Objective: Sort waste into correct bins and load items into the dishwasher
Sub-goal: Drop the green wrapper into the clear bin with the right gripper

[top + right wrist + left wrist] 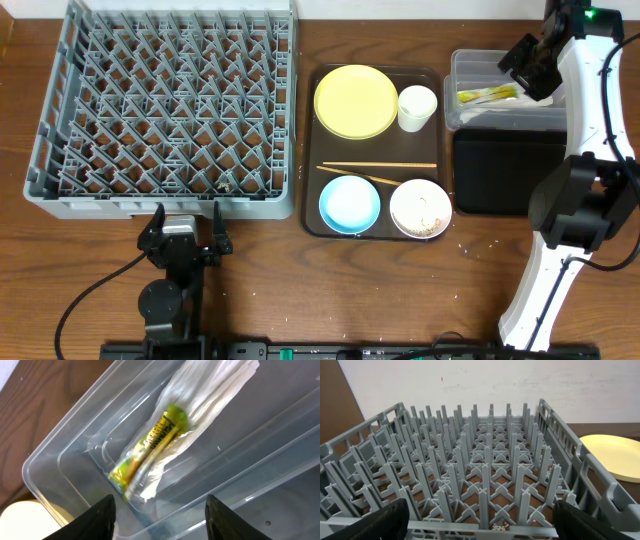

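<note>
wrapper (pixel 150 445) lies flat in the clear tub (pixel 55 460), under the right gripper (pixel 161 510), whose fingers stand apart, holding nothing. best to lift straight up, clear of the tub wall, before swinging toward the dishes. left gripper (pixel 480 522) hangs spread by the rack (pixel 470 460).

Two bowls (pixel 350 203), two chopsticks (pixel 378 166), one plate (pixel 356 101), one cup (pixel 417 107), one wrapper (pixel 487 96).

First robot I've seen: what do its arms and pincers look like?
The right arm is white with black joints and a green light. The left arm is black, with a black cable. The left pincer and right pincer have black fingers.
</note>
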